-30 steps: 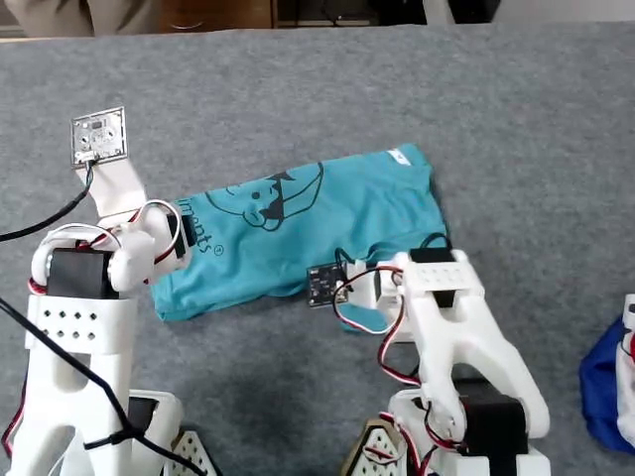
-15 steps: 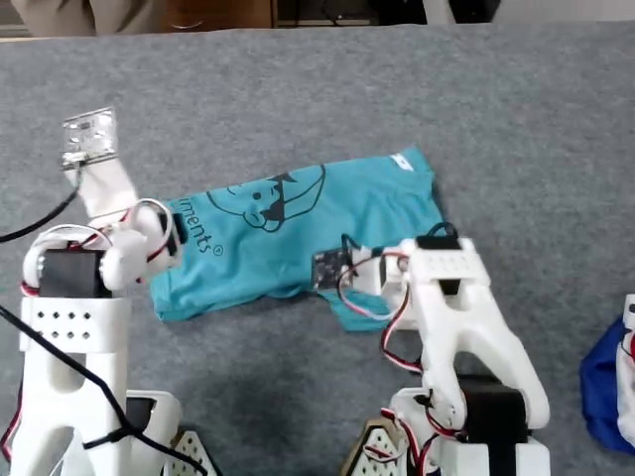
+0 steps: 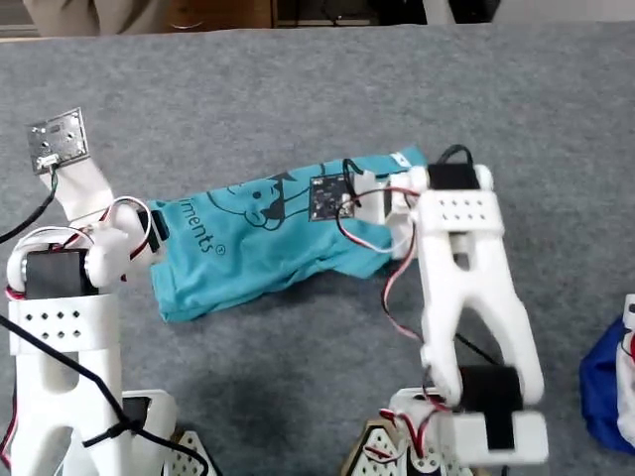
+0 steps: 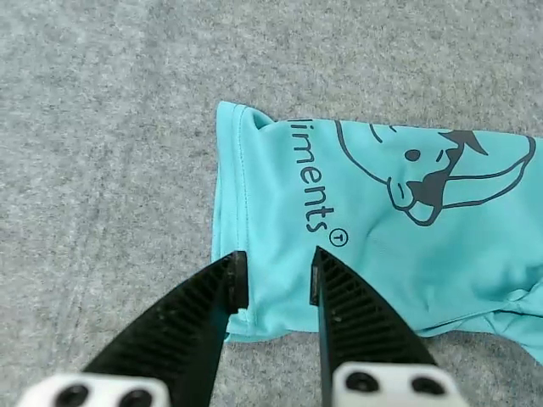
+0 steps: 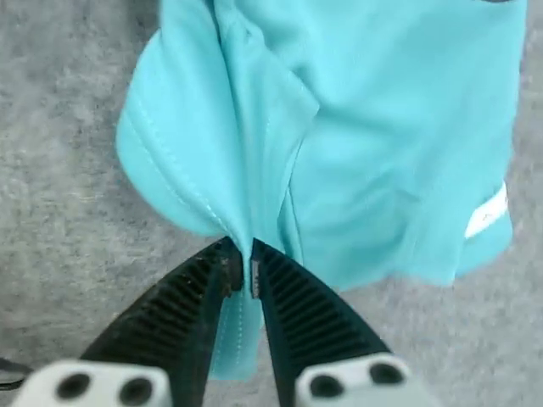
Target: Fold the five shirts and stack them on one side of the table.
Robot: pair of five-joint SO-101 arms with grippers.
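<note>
- Item, teal shirt [image 3: 258, 248]: lies mid-tabletop, already narrowed to a long band. In the high view its long axis slants from the near-left end up to the far-right end. The printed side faces up.
- Item, tabletop [image 3: 516, 119]: grey felt-like cover, and the shirt rests directly on it.
- Item, my right pincer [image 5: 244, 263]: clamped narrow on a pinched fold of the shirt's edge at the right-hand end. The cloth rises into the jaws and drapes away on both sides, so that end sits partly off the tabletop.
- Item, my left pincer [image 4: 276, 275]: jaws parted, nothing between them. It hangs well above the shirt's left end, over the near corner by the hem. The tips do not touch the cloth.
- Key relation: the shirt stretches lengthwise between my two pincers, one at each end of the long axis. From the right pincer the bulk of the cloth lies toward the left arm. From the left pincer it lies toward the right arm.
- Judgement, step in hand: a fold across the band, or a lengthwise one, led by the right pincer, which alone holds cloth. The left pincer is nearer the free end and best placed to pin or grip it.
- Judgement, risk: the one-point hold may let the edge bunch.
- Other, blue garment [image 3: 603, 382]: heaped at the tabletop's right edge, well apart from the shirt.
</note>
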